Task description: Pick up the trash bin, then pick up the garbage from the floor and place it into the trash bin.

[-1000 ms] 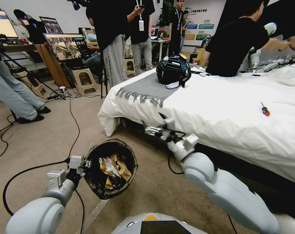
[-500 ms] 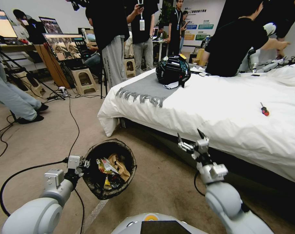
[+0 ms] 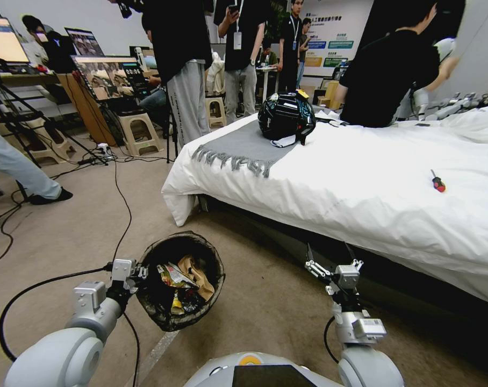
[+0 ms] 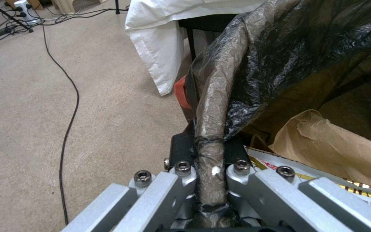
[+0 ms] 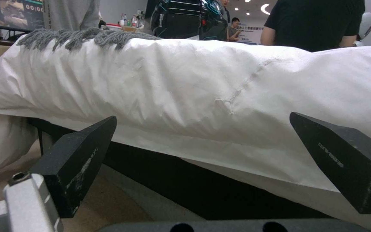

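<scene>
A mock bedroom inside a robotics lab or demo hall is being shown. A bed (image 3: 373, 183) with white bedding is being stood on a beige floor (image 3: 66, 231) crossed by cables (image 3: 123, 204), while monitors (image 3: 107, 75) on stands, tripods, plastic stools (image 3: 139, 131) and wall posters (image 3: 330, 43) are being kept behind.

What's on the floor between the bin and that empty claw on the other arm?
Nothing: in the head view, bare beige floor separates the bin from the open right end effector.
</scene>
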`<state>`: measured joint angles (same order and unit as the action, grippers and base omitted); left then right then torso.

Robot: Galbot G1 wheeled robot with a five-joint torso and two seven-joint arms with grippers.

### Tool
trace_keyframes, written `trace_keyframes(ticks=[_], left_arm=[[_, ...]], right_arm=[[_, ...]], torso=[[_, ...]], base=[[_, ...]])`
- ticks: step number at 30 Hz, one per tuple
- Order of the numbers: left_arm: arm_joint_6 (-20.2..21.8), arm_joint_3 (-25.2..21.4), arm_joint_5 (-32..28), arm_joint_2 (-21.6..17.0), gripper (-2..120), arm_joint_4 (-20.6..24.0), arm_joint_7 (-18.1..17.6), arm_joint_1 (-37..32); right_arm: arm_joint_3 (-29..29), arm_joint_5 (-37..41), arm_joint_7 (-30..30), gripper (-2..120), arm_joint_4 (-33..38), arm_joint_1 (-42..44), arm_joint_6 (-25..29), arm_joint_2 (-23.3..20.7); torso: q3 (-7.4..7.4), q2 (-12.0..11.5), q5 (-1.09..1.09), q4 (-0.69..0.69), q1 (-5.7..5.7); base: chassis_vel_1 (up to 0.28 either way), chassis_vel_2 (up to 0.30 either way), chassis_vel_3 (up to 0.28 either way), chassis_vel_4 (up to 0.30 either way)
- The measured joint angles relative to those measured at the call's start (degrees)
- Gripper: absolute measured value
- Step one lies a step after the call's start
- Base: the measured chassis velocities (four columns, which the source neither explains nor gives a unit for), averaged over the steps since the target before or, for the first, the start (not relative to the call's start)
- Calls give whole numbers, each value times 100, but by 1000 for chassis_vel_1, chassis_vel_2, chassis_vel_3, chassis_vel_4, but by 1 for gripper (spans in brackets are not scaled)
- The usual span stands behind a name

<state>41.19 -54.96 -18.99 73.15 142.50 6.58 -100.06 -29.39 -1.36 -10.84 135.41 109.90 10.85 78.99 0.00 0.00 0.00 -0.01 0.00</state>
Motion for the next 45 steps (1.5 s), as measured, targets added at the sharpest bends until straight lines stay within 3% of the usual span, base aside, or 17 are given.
trace_keyframes(ticks=[14, 45], left_arm=[[-11, 38, 76, 119, 0, 16, 9, 22], [-11, 6, 44, 113, 0, 73, 11, 9]], right_arm=[[-11, -107, 86, 100, 48, 93, 129, 240], [39, -97, 44, 100, -52, 73, 179, 214]], torso=[[0, 0, 0, 1, 0], [0, 0, 0, 0, 0]], base=[[0, 0, 0, 0], [44, 41, 45, 48]])
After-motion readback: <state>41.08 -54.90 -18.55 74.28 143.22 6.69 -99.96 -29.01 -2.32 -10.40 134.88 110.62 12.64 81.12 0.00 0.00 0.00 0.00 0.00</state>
